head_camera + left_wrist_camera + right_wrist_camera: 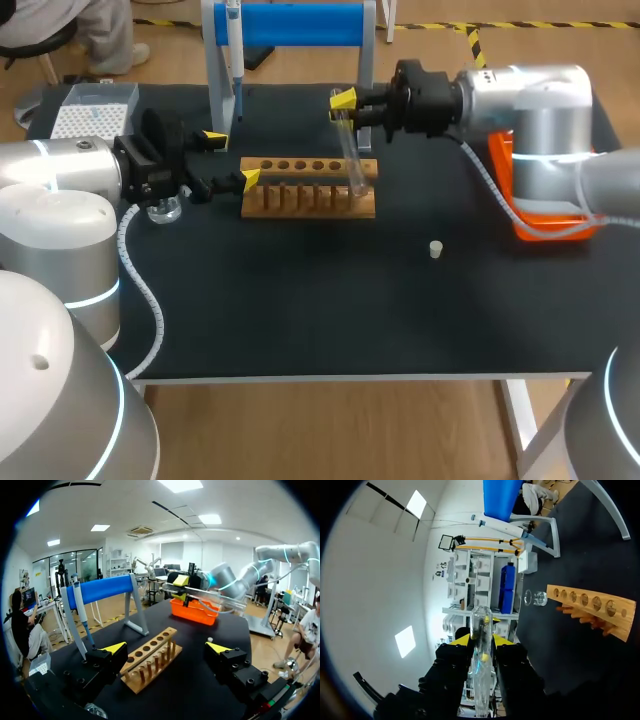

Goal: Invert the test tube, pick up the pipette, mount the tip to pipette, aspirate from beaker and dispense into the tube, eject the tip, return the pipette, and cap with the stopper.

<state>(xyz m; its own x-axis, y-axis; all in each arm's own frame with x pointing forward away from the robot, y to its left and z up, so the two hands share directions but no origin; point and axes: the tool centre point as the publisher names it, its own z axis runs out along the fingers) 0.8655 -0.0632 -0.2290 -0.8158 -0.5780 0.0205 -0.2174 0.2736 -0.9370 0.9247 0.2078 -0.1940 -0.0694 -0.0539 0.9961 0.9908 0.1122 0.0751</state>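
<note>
One test tube (351, 150) clamped in right tool (345, 107), tilted, over one wooden rack (300, 200). Left tool (230, 160) apart, empty. One stopper (435, 249) on table (300, 310). One pipette (233, 50) hanging.

Black tabletop (300, 320), wooden floor (330, 430), white walls (220, 555), ceiling light panels (180, 484)

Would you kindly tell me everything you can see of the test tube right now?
The test tube is a slim, clear tube, glass by its look, with a rounded closed end. The right pincer is shut on its upper part, both yellow tips against its sides. It hangs tilted, its lower end in the air, well above the wooden rack.
</note>
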